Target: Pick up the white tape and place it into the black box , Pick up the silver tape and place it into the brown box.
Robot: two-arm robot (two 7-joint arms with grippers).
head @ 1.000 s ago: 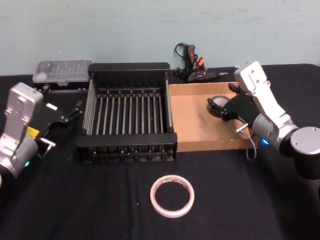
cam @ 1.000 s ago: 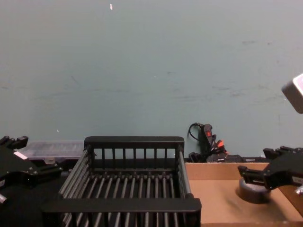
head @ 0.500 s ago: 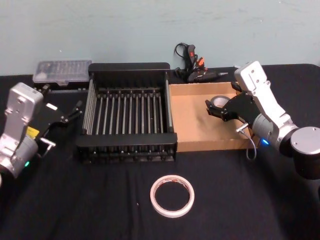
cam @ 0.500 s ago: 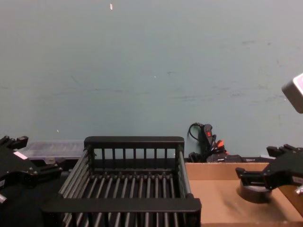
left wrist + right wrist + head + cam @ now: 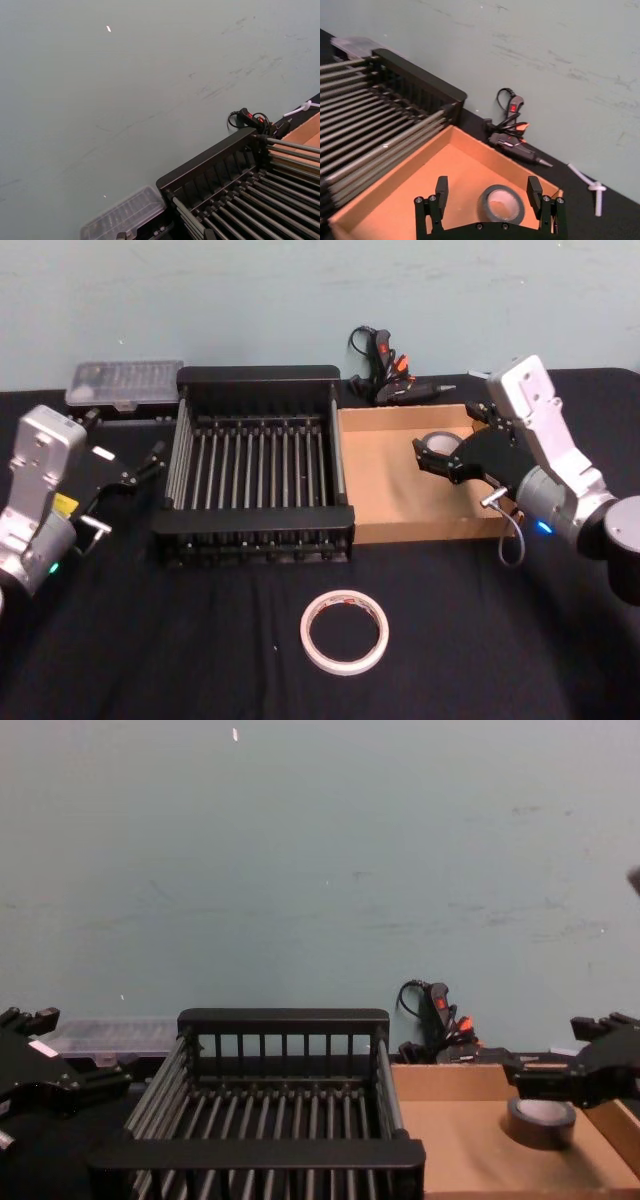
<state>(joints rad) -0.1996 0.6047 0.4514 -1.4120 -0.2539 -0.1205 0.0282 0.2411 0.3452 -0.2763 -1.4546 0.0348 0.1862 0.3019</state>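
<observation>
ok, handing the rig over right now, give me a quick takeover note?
Right gripper: open, above the silver tape, not touching it.
Left gripper: parked left of the black box, holding nothing.
Silver tape lies flat in the brown box, near its far right corner. That half looks done.
White tape lies on the table in front of the boxes, untouched; the black box holds no tape.
Left: pick up the white tape, place it in the black box.

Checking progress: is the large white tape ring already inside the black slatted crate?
No, the large white tape ring lies on the black tablecloth in front of the black slatted crate.
</observation>
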